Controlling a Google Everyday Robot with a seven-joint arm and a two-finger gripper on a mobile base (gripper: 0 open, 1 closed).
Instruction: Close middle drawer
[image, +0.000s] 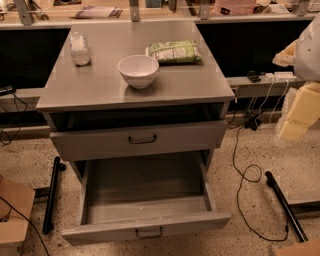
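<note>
Drawer status: wide grey metal middle drawer (145, 190) sits pulled far out under the slightly open, taller-fronted top drawer (95, 145), deep smooth tray, low flat front, small dark bail handle (149, 232). Cream blocky gripper (296, 117) hangs at the right edge, well apart from the grey cabinet (110, 87); parted or closed is unclear.

The middle drawer (145, 200) stands pulled far out at lower centre, below a surface (100, 87) bearing a white bowl (138, 70), a green packet (174, 51) and a clear bottle (80, 48), while the claw (295, 122) hangs at the right edge, well apart from it.
</note>
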